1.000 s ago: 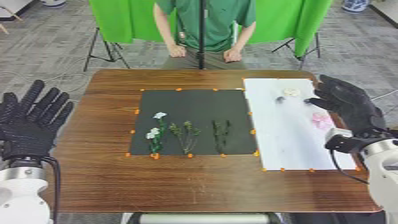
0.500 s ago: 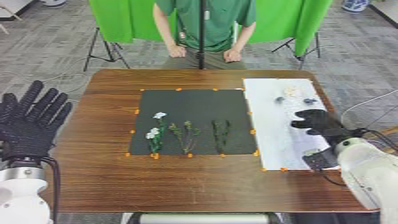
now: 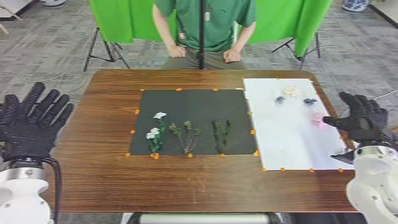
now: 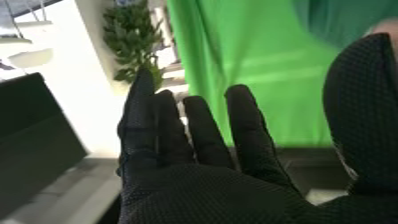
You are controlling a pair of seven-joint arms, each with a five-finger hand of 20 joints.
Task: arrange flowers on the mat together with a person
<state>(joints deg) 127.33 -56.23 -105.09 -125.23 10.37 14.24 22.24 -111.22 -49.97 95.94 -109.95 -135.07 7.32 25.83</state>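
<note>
right hand (image 3: 364, 124) shifted outward to edge of white mat (image 3: 286, 137), fingers straight, pink flower (image 3: 319, 121) beside thumb

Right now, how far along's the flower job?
Looks partly done: white flowers and leafy stems lie on the dark mat. In hand: nothing; left robot hand and right robot hand are open. Probably left, if that mat's the target: cream flower, dark flowers and pink flower on the white sheet.

White-flowered stems (image 3: 155, 134) lie on the dark mat (image 3: 191, 106).
</note>
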